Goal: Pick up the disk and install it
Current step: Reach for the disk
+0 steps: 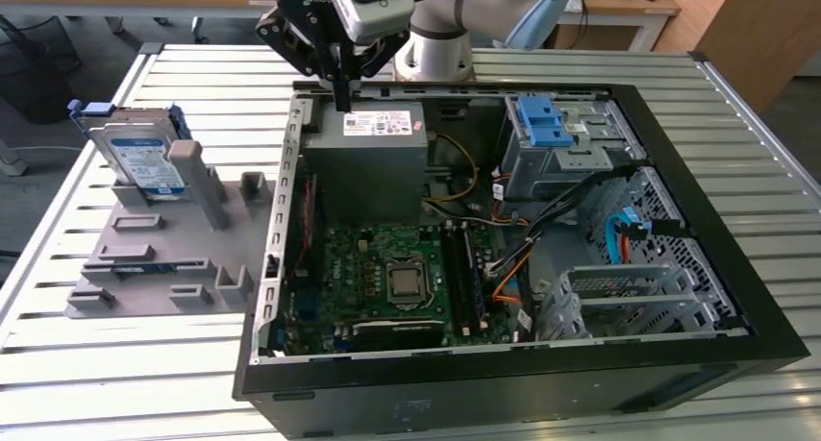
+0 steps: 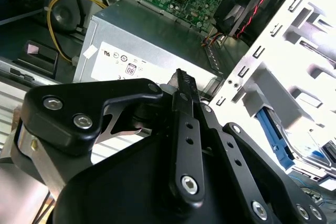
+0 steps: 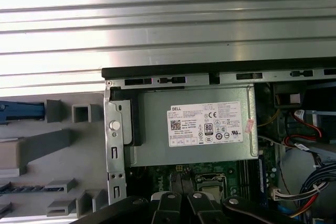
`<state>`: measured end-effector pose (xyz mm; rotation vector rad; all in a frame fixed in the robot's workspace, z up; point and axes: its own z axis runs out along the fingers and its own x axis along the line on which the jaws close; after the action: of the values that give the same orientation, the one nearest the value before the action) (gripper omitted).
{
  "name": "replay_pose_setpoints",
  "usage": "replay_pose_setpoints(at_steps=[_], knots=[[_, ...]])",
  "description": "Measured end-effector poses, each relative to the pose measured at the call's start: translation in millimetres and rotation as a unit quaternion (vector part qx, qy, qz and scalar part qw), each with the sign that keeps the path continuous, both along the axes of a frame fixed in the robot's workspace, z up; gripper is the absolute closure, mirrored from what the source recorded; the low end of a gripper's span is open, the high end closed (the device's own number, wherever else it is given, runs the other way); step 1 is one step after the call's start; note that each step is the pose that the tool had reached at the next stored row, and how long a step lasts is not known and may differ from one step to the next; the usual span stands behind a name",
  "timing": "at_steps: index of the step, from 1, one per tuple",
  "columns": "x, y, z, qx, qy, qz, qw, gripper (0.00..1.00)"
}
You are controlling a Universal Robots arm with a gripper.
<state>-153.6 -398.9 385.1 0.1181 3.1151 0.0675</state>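
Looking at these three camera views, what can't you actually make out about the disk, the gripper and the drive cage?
- The disk: in the exterior view its lower part is hidden behind the grey holder; the first wrist view's edge cuts off all but its blue rail.
- The gripper: the exterior view leaves unclear whether its tip touches the power supply.
- The drive cage: in the exterior view its own metal frame covers part of its inside.
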Motion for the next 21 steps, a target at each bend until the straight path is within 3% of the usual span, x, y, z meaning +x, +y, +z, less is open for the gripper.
replay_pose_setpoints(at_steps=[7,21], knots=[[-3.4,0.9,-0.3,0.0,0.0,0.0,1.0,0.89],[-21.3,6.3,-0.6,0.0,0.0019,0.0,1.0,0.89]])
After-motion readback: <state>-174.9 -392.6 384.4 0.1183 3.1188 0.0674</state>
